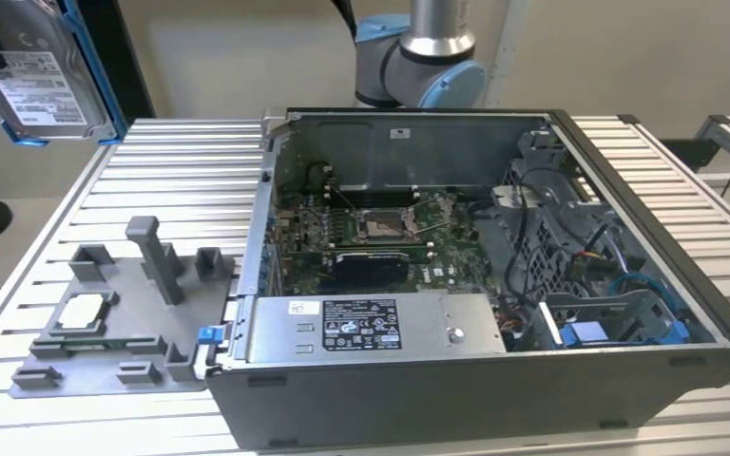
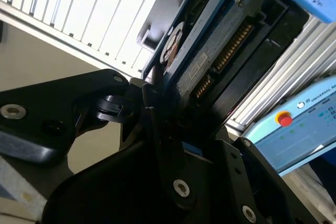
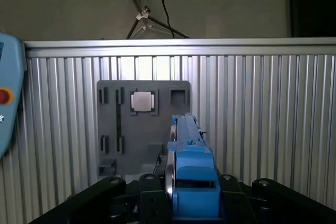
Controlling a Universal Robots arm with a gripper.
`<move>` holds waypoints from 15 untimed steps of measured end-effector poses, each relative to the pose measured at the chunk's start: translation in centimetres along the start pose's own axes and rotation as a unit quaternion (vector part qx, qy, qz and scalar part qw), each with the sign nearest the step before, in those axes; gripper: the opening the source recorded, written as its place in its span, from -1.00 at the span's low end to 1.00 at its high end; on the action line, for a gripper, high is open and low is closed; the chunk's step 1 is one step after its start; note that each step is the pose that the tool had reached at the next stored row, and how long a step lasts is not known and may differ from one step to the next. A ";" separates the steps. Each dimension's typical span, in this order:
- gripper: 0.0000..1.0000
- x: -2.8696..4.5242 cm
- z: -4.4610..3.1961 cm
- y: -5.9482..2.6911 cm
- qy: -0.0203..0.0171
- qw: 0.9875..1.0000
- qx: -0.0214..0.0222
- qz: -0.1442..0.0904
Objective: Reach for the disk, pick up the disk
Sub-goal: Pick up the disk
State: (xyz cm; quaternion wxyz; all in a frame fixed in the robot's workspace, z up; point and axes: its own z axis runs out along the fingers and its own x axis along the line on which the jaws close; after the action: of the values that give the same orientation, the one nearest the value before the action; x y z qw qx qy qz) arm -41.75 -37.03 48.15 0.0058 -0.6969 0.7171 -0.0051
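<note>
Robot workbench w/ an open computer case (image 1: 492, 313) on a slatted metal table (image 1: 175, 171). A grey fixture tray (image 1: 111, 328) lies on the table and serves as the landmark here.

The disk (image 1: 42, 76) is off the table. In the exterior view it hangs in the air well above the tray and beyond its far side, at the exterior view's left. Its long axis is approx. upright, the white label faces the camera, and the blue frame runs down its edge.

In the first wrist view the disk (image 3: 191, 153) is seen edge-on. It sits directly btwn the claw's two black fingers and its long axis points straight out from the gripper (image 3: 191, 203) toward the tray (image 3: 113, 129) below. So there is no gap btwn claw and disk: the disk is in the grip, not ahead of it.

Claw state: closed onto the disk, w/ fingers pressed against both flat sides. The second wrist view shows the same clamp, w/ the disk's connector edge (image 2: 226, 51) exposed.

A small whitish chip (image 1: 83, 312) rests in a pocket of the tray, well apart from the disk.

The pick-up looks done, judging by the clear air under the disk.
</note>
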 end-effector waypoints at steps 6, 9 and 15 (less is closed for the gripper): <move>-1.00 -0.02 0.02 -0.81 0.000 1.000 0.000 0.000; -1.00 -0.04 0.02 -1.22 0.000 1.000 0.000 0.000; -1.00 -0.06 0.03 -2.01 0.000 1.000 0.000 0.000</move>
State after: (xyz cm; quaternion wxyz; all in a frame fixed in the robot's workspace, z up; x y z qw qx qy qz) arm -39.74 -37.03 48.15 0.0057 -0.6969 0.7172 -0.0050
